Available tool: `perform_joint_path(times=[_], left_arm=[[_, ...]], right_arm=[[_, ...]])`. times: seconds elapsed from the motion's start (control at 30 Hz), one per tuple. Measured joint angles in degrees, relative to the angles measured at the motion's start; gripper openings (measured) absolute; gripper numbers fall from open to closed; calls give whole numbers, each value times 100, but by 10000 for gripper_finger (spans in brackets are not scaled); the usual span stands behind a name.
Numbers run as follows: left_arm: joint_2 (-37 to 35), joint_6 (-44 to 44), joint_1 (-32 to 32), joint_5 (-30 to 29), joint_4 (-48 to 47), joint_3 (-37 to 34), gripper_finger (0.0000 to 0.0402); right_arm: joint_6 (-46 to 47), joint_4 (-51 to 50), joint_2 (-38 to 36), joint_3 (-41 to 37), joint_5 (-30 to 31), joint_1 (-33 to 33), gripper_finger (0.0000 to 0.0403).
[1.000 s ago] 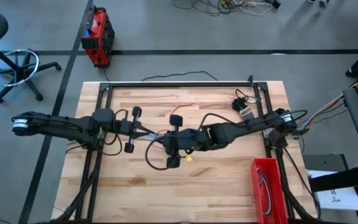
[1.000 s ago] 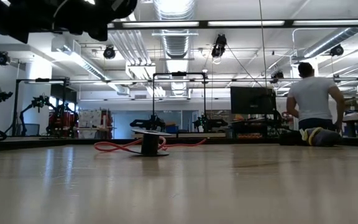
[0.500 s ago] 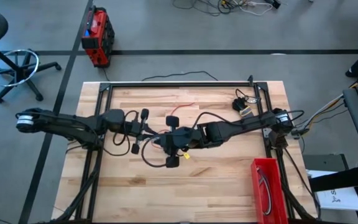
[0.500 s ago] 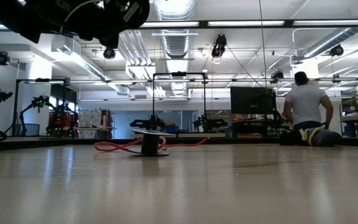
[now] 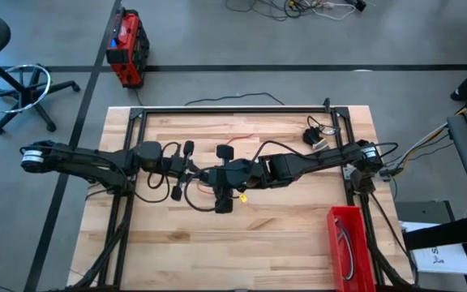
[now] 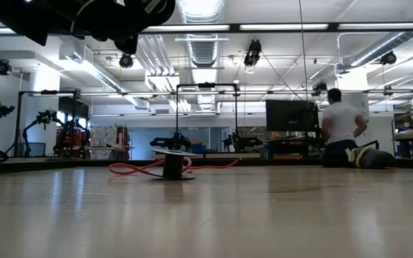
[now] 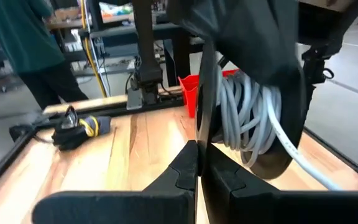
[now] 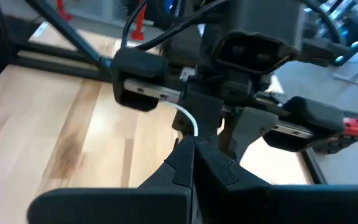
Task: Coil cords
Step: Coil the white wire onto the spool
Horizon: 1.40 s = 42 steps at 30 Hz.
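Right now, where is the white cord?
The white cord is off the table at its middle, wound on a black reel between the two grippers.

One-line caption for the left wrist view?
Left gripper shut on the white cord, coiled just ahead by the right arm.
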Motion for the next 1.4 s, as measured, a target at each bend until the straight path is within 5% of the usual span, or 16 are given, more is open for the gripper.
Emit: perform_joint_path(times=[0.57, 0.87, 1.4], left_arm=[[938, -504, -39, 149, -74, 483, 0], [620, -992, -42, 210, 1213, 289, 0], [311, -1498, -116, 700, 2441, 249, 0]], right_arm=[[149, -469, 76, 26, -496, -184, 0], [-576, -426, -479, 291, 583, 336, 0], [-1354, 3472, -696, -1463, 2254, 1306, 0]])
